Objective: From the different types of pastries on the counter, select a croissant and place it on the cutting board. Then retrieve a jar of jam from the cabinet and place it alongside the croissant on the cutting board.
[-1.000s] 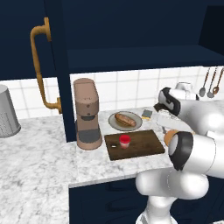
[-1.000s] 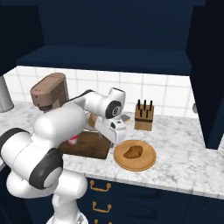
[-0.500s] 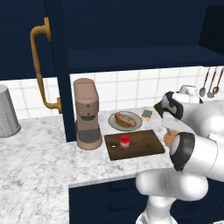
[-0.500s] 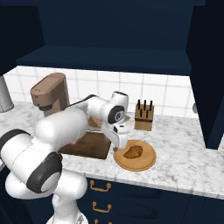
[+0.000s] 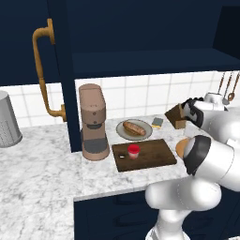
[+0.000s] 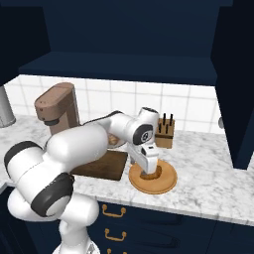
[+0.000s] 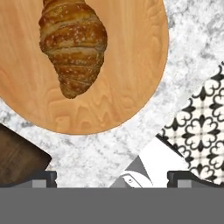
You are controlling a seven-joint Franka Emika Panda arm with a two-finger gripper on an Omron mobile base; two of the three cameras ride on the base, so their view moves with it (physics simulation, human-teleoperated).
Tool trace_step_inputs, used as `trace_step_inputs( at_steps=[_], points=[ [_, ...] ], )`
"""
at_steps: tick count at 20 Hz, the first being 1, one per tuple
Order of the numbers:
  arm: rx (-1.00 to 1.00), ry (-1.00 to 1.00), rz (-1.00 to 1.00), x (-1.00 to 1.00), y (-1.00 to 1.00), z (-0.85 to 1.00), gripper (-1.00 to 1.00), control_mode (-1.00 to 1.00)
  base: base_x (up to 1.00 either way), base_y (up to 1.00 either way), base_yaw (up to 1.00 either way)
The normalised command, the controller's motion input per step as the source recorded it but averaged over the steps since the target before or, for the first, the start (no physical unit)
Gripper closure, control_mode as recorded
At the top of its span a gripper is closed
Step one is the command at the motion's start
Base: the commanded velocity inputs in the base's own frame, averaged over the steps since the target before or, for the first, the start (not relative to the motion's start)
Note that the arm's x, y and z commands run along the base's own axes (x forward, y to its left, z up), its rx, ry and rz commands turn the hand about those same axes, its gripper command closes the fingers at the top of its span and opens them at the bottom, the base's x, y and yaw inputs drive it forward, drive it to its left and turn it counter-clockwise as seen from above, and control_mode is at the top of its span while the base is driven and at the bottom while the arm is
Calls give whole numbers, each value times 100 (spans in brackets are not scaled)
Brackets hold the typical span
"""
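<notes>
RISK: croissant [image 7: 73,46] off-centre from jaws, pinching its tip lets it roll | JAWS: wide, empty, above plate [image 7: 131,87] near counter's front edge | jar [image 5: 133,150] already on board [image 5: 154,154]

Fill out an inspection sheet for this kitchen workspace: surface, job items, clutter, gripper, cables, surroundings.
Surface: white-grey marbled counter.
Job items: croissant lies on the round wooden plate, not yet on the cutting board; jar of jam stands upright on the board; a longer pastry lies on a grey plate.
Clutter: coffee machine, knife block, metal canister.
Gripper: gripper open, empty, low over the round plate by the croissant.
Cables: nothing seen.
Surroundings: navy cabinet, door open, brass handle; white tiled wall.
</notes>
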Motion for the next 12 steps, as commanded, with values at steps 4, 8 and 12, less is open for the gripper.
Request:
trace_step_inputs(
  at_steps=[4, 8, 12],
  points=[
    [0, 0, 2, 15, -8, -16, -100, -100, 0, 0, 0],
    [0, 0, 10, 6, 0, -37, -100, -100, 0, 0, 0],
    [0, 0, 10, 9, 0, -35, -100, -100, 0, 0, 0]
  ],
)
